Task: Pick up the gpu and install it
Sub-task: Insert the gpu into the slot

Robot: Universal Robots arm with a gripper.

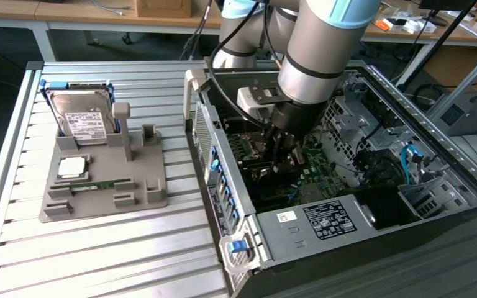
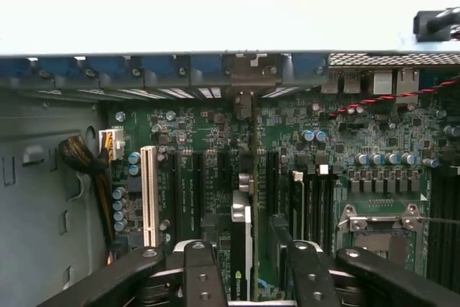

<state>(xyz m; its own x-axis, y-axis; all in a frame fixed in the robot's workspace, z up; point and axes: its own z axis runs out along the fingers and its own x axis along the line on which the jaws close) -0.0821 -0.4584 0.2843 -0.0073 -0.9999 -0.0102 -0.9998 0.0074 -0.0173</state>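
The gripper (image 2: 244,267) is lowered deep inside the open computer case (image 1: 437,133), its fingers (image 2: 198,271) part open on either side of the gpu (image 2: 243,235). The card stands upright and edge-on so that its lower edge can meet the motherboard (image 2: 359,141) slots; whether it is already seated cannot be judged. A hard drive (image 1: 85,118) stands in the grey holder (image 1: 97,192) on the desk (image 1: 97,254).

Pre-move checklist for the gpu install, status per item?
1. gpu held edge-on in the claw: no.
2. Claw inside the open computer case: ok.
3. Card lined up with a motherboard slot: cannot tell.
4. Card seated in slot: cannot tell.
5. Card end toward the rear bracket openings: ok.
6. Hard drive on the grey fixture, out of the way: ok.
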